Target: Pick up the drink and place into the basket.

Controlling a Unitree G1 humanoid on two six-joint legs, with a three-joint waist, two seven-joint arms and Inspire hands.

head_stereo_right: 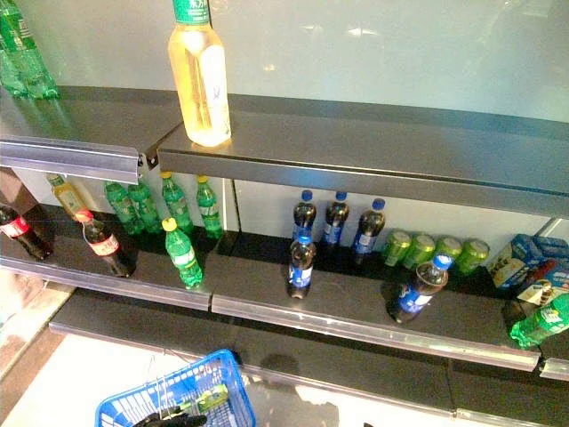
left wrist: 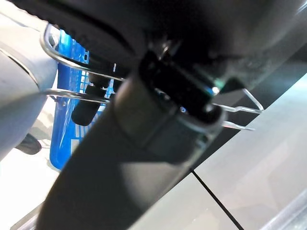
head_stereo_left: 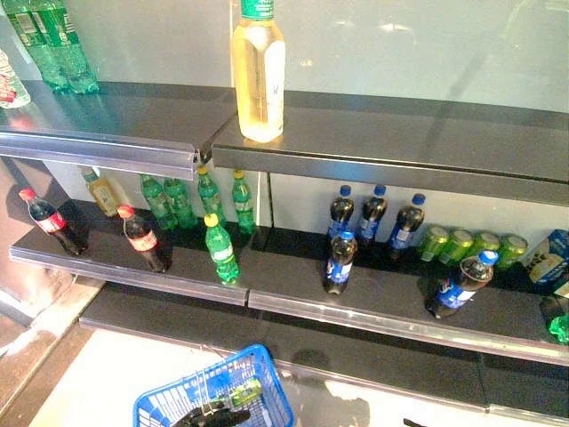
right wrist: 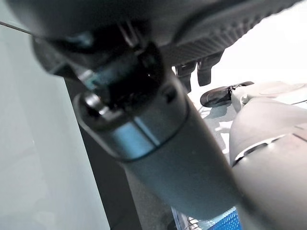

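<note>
A blue wire basket [head_stereo_left: 169, 405] hangs low in front of the shelves, with a green can [head_stereo_left: 246, 391] lying in it. My left hand [head_stereo_left: 213, 415] is shut on the basket's wire handles [left wrist: 72, 62]. On the middle shelf stand green bottles [head_stereo_left: 220, 251], red-capped cola bottles [head_stereo_left: 142, 238], blue-capped cola bottles [head_stereo_left: 340, 260] and green cans [head_stereo_left: 458, 245]. A tall yellow bottle [head_stereo_left: 259, 71] stands on the top shelf. My right hand [right wrist: 196, 72] hangs low at my side, fingers relaxed and holding nothing; it is away from the shelves.
Metal shelf edges [head_stereo_left: 382, 320] jut out at three heights. Green bottles [head_stereo_left: 53, 44] stand at the top left, blue cartons [head_stereo_right: 524, 258] at the far right. One blue-capped bottle [head_stereo_left: 458, 286] leans near the middle shelf's front edge. A pale floor [head_stereo_left: 98, 382] lies below.
</note>
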